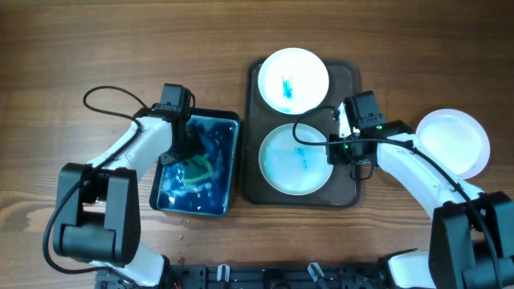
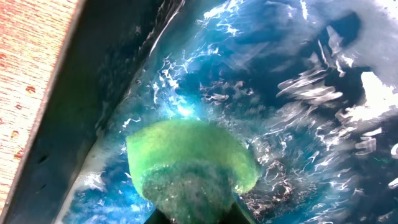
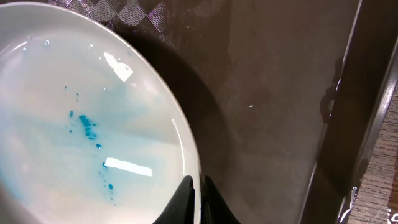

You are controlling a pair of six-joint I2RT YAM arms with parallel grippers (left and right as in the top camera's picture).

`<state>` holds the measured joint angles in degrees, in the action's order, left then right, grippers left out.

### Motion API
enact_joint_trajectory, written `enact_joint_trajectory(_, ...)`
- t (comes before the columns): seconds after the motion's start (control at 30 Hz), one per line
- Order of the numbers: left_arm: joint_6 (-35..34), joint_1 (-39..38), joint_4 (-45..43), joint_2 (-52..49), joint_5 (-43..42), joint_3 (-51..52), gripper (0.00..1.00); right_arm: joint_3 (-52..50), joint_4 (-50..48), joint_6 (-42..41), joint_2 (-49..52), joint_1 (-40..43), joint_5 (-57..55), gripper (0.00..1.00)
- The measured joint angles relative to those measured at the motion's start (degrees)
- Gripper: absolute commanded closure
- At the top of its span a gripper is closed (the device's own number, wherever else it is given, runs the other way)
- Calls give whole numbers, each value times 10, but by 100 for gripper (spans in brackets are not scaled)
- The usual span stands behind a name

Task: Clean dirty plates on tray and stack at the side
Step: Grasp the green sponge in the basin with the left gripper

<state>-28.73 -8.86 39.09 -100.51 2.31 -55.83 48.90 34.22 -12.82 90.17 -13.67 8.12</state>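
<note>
Two white plates smeared with blue sit on the dark tray (image 1: 349, 186): the far plate (image 1: 293, 79) and the near plate (image 1: 295, 159). My right gripper (image 1: 336, 149) is shut on the near plate's right rim (image 3: 186, 149), its fingers (image 3: 196, 186) pinching the edge. My left gripper (image 1: 189, 152) is shut on a green sponge (image 1: 197, 167) and holds it down in the blue water of the basin (image 1: 234, 128). The sponge (image 2: 189, 165) fills the lower middle of the left wrist view and hides the fingertips.
A clean white plate (image 1: 454, 141) lies on the wood table at the right of the tray. The basin's dark wall (image 2: 87, 99) runs along the left of the sponge. The tray's raised right rim (image 3: 354, 112) lies close to my right gripper.
</note>
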Motion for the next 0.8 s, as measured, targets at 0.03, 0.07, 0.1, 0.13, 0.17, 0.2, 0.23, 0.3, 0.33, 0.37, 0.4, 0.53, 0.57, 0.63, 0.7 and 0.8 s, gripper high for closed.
enact_joint_trajectory(0.03, -2, 0, 11, -1, 0, -5, 47, 0, 0, 0, 0, 0, 0, 93)
enact_joint_trajectory(0.07, 1, 0, 23, -1, 0, -10, 29, 0, 0, 0, 0, 0, 0, 93)
enact_joint_trajectory(0.1, -1, 0, 38, -1, -1, -17, 20, 0, 0, 0, 0, 0, 0, 94)
enact_joint_trajectory(0.13, 0, 0, 57, -1, -3, -28, 18, 0, 0, 0, 0, 0, 0, 93)
enact_joint_trajectory(0.17, 0, 0, 77, -1, -7, -40, 16, 0, 0, 0, 0, 0, 0, 94)
enact_joint_trajectory(0.2, -1, 0, 89, 0, -12, -49, 15, 0, 0, 0, 0, 0, 0, 93)
enact_joint_trajectory(0.23, -1, 0, 105, 0, -18, -61, 15, 0, 0, 0, 0, 0, 0, 93)
enact_joint_trajectory(0.3, 0, 0, 120, 1, -35, -74, 26, 0, 0, -1, 0, 0, 0, 93)
enact_joint_trajectory(0.33, 1, 0, 133, 1, -45, -79, 33, 0, 0, -2, 0, 0, 0, 93)
enact_joint_trajectory(0.37, 0, 0, 145, 2, -54, -81, 39, 0, 0, -2, 0, 0, 0, 93)
enact_joint_trajectory(0.4, -3, -1, 154, 2, -59, -81, 41, 0, 0, -2, 0, 0, 0, 92)
enact_joint_trajectory(0.53, 1, -10, 174, 2, -73, -75, 66, 0, 0, -4, 0, 0, 0, 92)
enact_joint_trajectory(0.57, -2, -14, 170, 2, -74, -70, 72, 0, 0, -4, 0, 0, 0, 92)
enact_joint_trajectory(0.63, -2, -24, 137, 4, -70, -45, 83, 0, 0, -4, 0, 0, 0, 92)
enact_joint_trajectory(0.7, -9, -29, 111, 6, -65, -25, 90, 0, 0, -4, 0, 0, 0, 92)
enact_joint_trajectory(0.8, -15, -31, 59, 21, -59, 12, 96, 0, 0, -4, 0, 0, 0, 92)
